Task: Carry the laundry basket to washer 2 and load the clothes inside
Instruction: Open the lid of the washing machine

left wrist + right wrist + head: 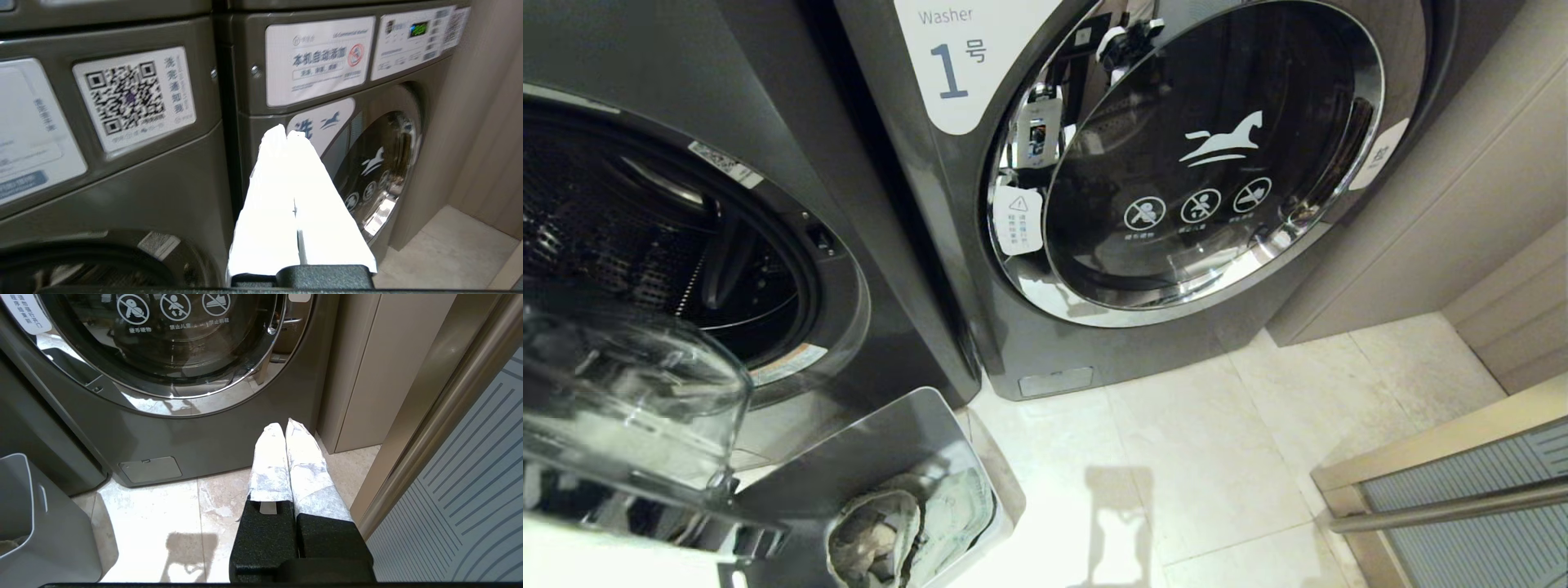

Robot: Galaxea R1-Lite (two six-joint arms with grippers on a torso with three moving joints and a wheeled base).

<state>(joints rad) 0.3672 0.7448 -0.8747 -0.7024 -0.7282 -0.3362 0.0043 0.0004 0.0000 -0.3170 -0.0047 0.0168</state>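
The grey laundry basket (890, 449) stands on the floor below the left washer; its wall also shows in the right wrist view (45, 526). The clothes (882, 531), a crumpled grey-green bundle, lie inside it. I take that dark grey left washer (768, 122) for washer 2; its number label is out of view. Its glass door (629, 400) hangs open and the drum (645, 237) is exposed. My left gripper (286, 132) is shut and empty, held up before the seam between the two washers. My right gripper (284, 426) is shut and empty, low over the floor tiles. Neither arm shows in the head view.
Washer 1 (1217, 155) stands to the right with its chrome-ringed door shut. A beige cabinet wall (1462, 204) flanks it. A door frame with a metal rail (1445, 506) closes in the right side. Pale floor tiles (1217, 457) lie between.
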